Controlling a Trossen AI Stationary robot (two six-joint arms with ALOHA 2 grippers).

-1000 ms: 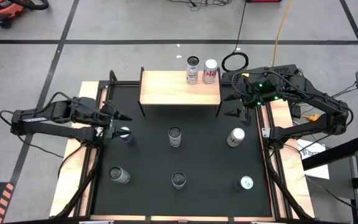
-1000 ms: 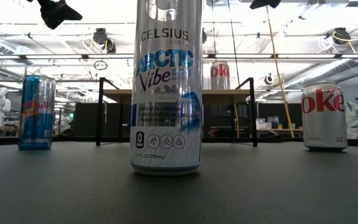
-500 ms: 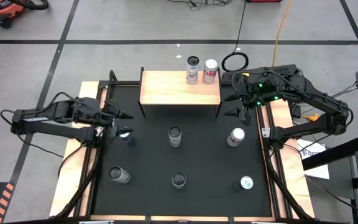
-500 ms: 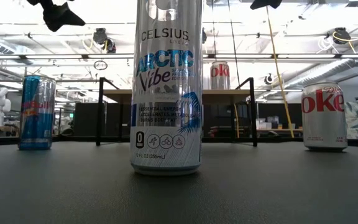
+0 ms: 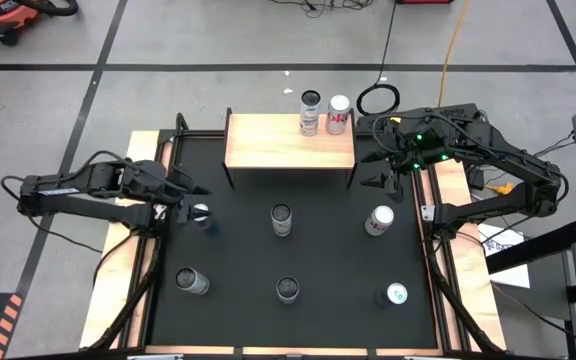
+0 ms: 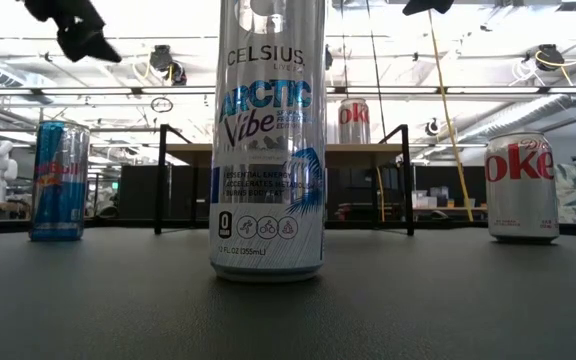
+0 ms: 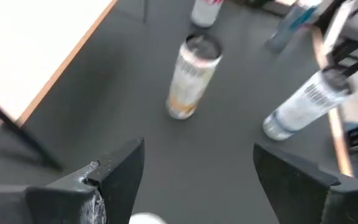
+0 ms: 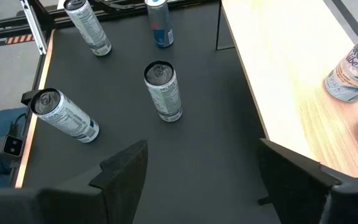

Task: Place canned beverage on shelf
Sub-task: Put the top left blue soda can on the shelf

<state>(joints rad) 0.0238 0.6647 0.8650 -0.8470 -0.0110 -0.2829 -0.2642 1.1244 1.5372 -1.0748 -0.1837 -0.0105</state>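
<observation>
The shelf [image 5: 290,142], a light-wood board on black legs, stands at the table's far side. Two cans [image 5: 311,112] [image 5: 339,114] stand upright on its right end. Several more cans stand upright on the black mat. Among them are a blue one [image 5: 201,216] at the left, one [image 5: 281,219] in the middle and a Diet Coke [image 5: 379,220] at the right. My left gripper [image 5: 193,190] hangs open just above and behind the blue can [image 6: 58,180], tipped downward [image 7: 197,155]. My right gripper [image 5: 376,170] hangs open high by the shelf's right end [image 8: 202,149].
Three cans stand in the near row [image 5: 192,282] [image 5: 287,290] [image 5: 395,295]. The low view has a tall Celsius can [image 6: 268,140] close in front. Wooden strips [image 5: 118,290] and black rails edge the mat at both sides. A cable coil [image 5: 376,98] lies beyond the shelf.
My left gripper has tipped its fingers farther down over the blue can and stays open. The cans and my right gripper have kept still.
</observation>
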